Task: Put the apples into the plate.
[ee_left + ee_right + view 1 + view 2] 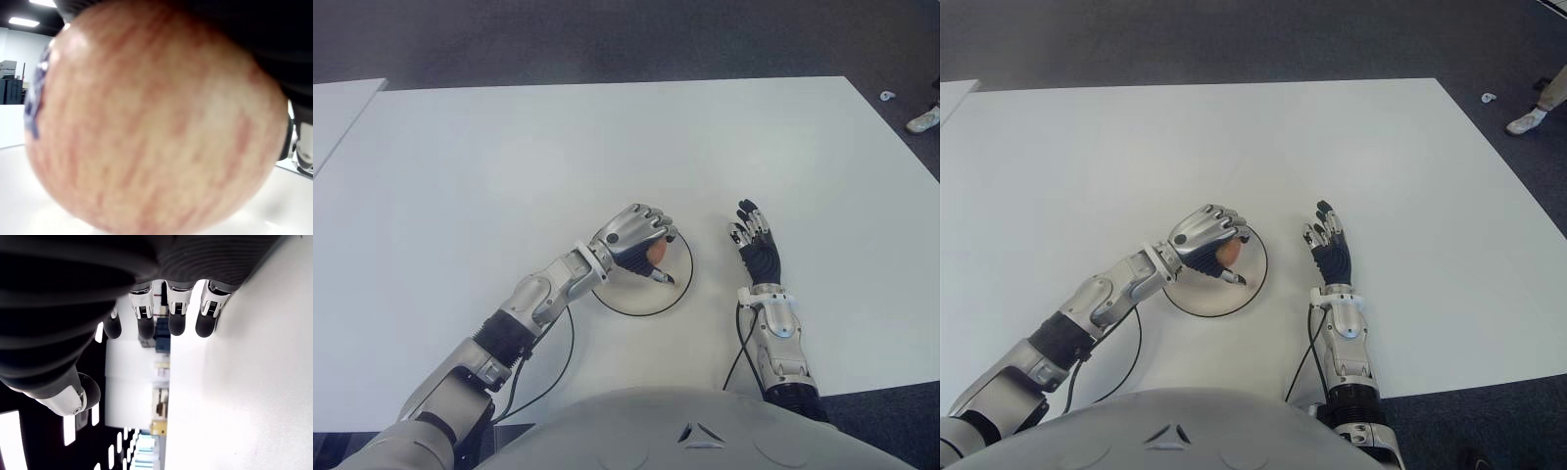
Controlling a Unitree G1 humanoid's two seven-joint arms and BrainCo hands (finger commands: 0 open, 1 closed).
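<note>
Left eye view: left hand (636,245) grips a round apple (657,255) over the plate (677,290); right hand (756,245) open beside it.

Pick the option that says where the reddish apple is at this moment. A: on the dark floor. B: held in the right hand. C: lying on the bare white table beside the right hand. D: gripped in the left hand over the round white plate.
D: the left hand curls around the reddish apple above the round white plate, while the right hand is open and holds nothing.

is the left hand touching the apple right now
Touching. In the left eye view the left hand has its fingers curled around the apple above the plate; the left wrist view shows the apple filling the palm.
</note>
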